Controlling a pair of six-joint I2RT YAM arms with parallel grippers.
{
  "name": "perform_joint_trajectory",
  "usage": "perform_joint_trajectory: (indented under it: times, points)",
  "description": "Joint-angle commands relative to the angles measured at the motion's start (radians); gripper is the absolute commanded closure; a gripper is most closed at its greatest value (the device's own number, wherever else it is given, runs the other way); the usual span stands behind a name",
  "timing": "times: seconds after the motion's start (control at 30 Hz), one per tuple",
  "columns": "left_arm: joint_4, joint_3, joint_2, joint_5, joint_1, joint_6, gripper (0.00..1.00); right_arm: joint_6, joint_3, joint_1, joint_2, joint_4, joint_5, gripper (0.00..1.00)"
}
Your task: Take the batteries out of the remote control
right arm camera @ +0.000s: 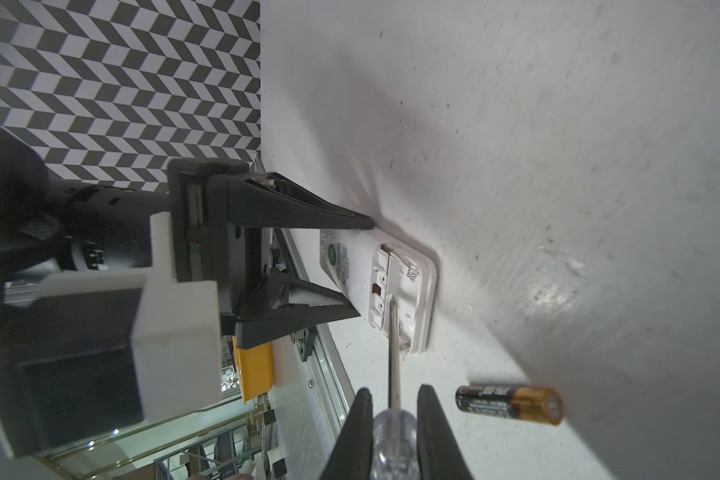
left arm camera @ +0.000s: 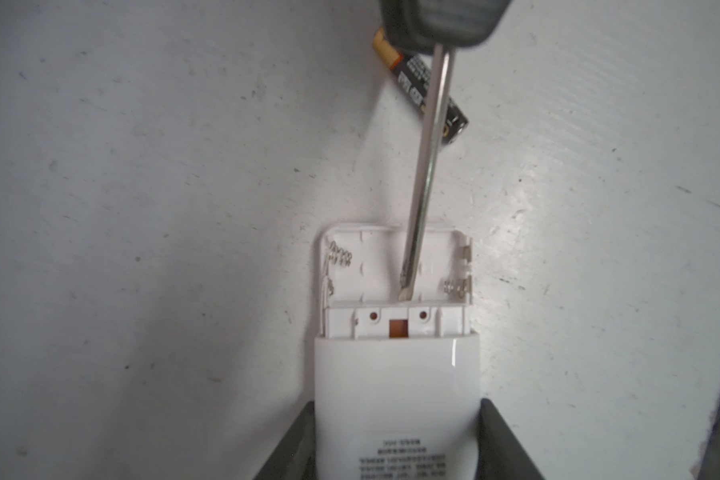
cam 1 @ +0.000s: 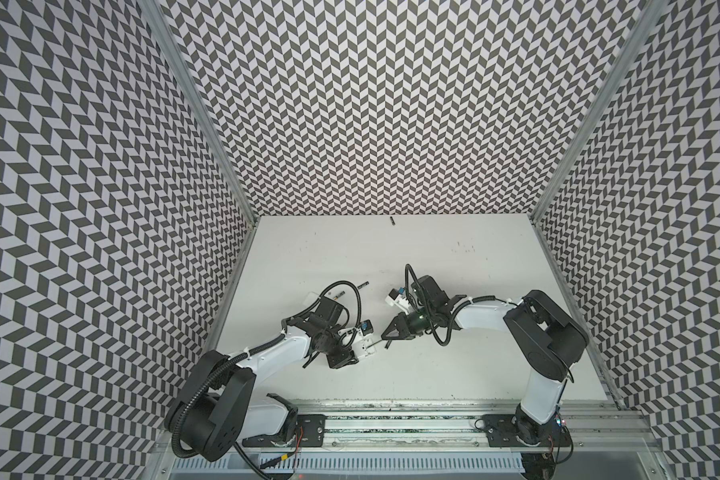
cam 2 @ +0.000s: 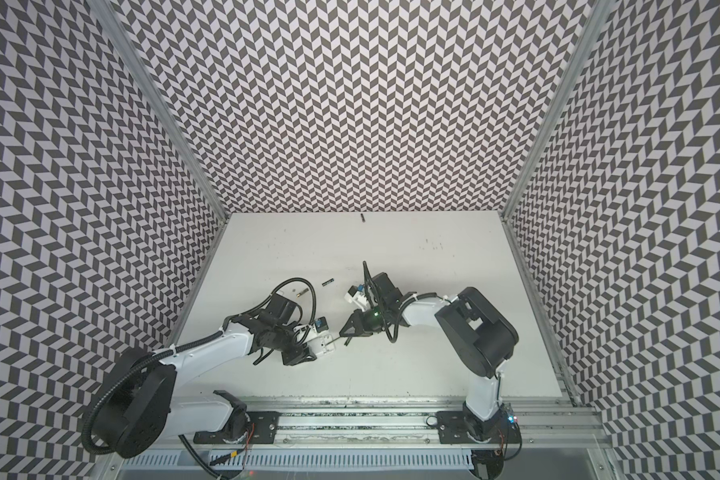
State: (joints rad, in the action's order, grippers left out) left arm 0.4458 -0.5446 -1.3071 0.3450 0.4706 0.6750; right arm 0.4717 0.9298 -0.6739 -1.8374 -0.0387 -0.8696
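The left gripper (left arm camera: pixel 396 403) is clamping the white remote control (left arm camera: pixel 395 374) by its long sides. Its fingers are standing partway apart, and each one is pressing on an edge of the casing. The remote is lying back face up on the white table (left arm camera: pixel 142 208). Its battery compartment (left arm camera: pixel 375 266) is lying open with the cover off, and only bare springs are showing inside.

The right gripper (right arm camera: pixel 395 392) is pinching the clear handle of a screwdriver (left arm camera: pixel 429 166), its fingers drawn nearly together on it. The flat tip is resting on the compartment floor, against the inner wall.

All the batteries are lying out on the table. One battery (left arm camera: pixel 412 81), black with a gold end, is lying on its side just beyond the remote's open end, beside the right gripper. In a top view a second battery (cam 1: pixel 363 285) and a third battery (cam 1: pixel 338 296) are lying near each other behind the left arm. A fourth battery (cam 1: pixel 391 220) is lying by the rear wall, well apart from the rest. At that distance it is showing only as a small dark sliver, so it is probably a battery.
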Motion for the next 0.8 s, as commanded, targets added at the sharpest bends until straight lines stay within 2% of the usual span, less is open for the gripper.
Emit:
perform_joint_trajectory:
  times: [0.0, 0.1, 0.17, 0.37, 0.4, 0.53, 0.6, 0.67, 0.7, 0.77]
  points:
    - [-0.006, -0.017, -0.006, -0.014, -0.007, 0.001, 0.83, -0.037, 0.015, 0.012, 0.006, -0.016, 0.004, 1.0]
    - [-0.018, -0.003, 0.001, -0.012, -0.009, 0.003, 0.82, -0.063, 0.015, 0.026, 0.055, -0.031, 0.014, 1.0]
    - [-0.018, -0.004, 0.004, -0.014, -0.012, 0.003, 0.77, -0.093, 0.025, 0.046, 0.082, -0.06, 0.018, 1.0]
    - [0.017, -0.06, 0.022, 0.019, -0.022, 0.007, 0.27, -0.15, 0.029, 0.131, 0.225, -0.105, 0.042, 1.0]
    - [0.053, -0.107, 0.023, 0.023, -0.022, 0.004, 0.01, -0.166, 0.024, 0.151, 0.258, -0.113, 0.062, 1.0]
    - [0.243, -0.429, -0.016, -0.017, -0.06, 0.021, 0.01, -0.186, -0.032, 0.232, 0.389, -0.108, 0.146, 1.0]
    - [0.183, -0.568, -0.061, -0.033, -0.171, 0.049, 0.01, -0.178, -0.09, 0.256, 0.466, -0.057, 0.165, 1.0]
    - [-0.007, -0.664, -0.153, -0.08, -0.316, 0.006, 0.01, -0.174, -0.136, 0.264, 0.518, -0.018, 0.187, 1.0]
    - [-0.085, -0.736, -0.245, -0.119, -0.407, -0.023, 0.01, -0.176, -0.15, 0.267, 0.538, -0.016, 0.197, 1.0]
    - [-0.082, -0.964, -0.473, -0.211, -0.543, -0.078, 0.04, -0.198, -0.158, 0.27, 0.565, -0.049, 0.204, 1.0]
